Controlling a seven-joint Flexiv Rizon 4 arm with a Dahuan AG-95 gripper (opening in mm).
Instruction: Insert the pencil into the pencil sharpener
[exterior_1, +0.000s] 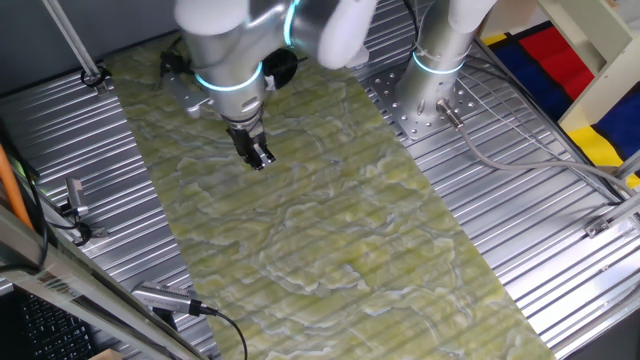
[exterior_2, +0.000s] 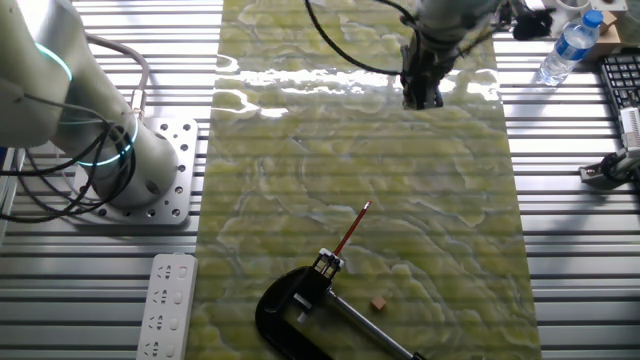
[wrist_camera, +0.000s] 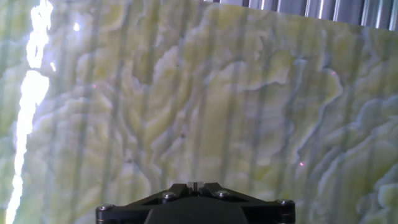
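Note:
The pencil (exterior_2: 351, 230) is thin and red-orange. It lies slanted on the green mat in the other fixed view, its lower end meeting the small block at the top of the glossy black pencil sharpener (exterior_2: 285, 308) near the mat's front edge. My gripper (exterior_2: 422, 97) is far from both, over the far end of the mat, shut and empty. It points down above the mat in one fixed view (exterior_1: 260, 157), where the pencil does not show. The hand view shows my shut fingertips (wrist_camera: 194, 185) over bare mat only.
A metal rod (exterior_2: 372, 335) runs right from the sharpener, with a small tan cube (exterior_2: 379, 303) beside it. A white power strip (exterior_2: 165, 305) lies left of the mat. A second arm's base (exterior_2: 130, 170) stands at left. A water bottle (exterior_2: 566, 45) stands at back right.

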